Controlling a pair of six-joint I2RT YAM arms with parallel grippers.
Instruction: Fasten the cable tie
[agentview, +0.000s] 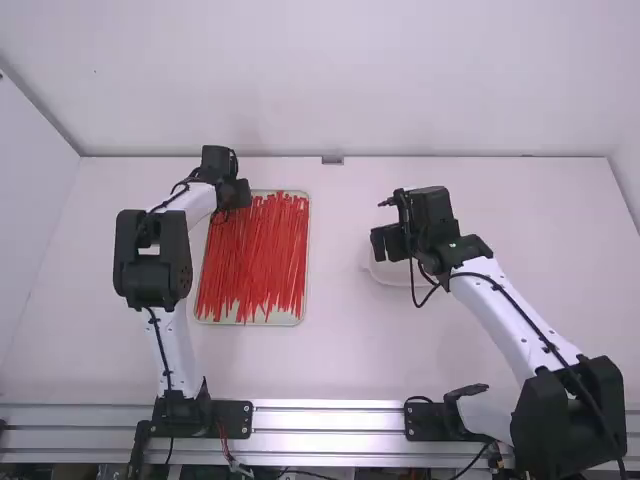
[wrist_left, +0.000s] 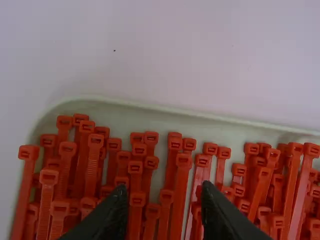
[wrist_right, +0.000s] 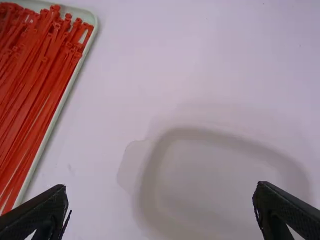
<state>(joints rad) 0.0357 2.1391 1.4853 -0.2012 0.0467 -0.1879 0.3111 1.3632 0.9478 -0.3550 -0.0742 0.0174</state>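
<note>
White table (agentview: 480, 200): my left fingers (agentview: 229, 194) apart over ties (agentview: 255, 255) at tray's (agentview: 250, 322) 11 o'clock; right fingers (agentview: 398, 243) wide apart above tub (wrist_right: 220, 180).

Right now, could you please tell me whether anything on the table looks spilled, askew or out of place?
Nothing stands out: the red cable ties lie in their tray, and the white container sits upright.

I see bare table (agentview: 335, 285) wide between tray (wrist_left: 165, 117) and white tub (wrist_right: 215, 185), cable ties (agentview: 255, 255) packed around my left gripper (wrist_left: 162, 186), tray rim just beyond.
</note>
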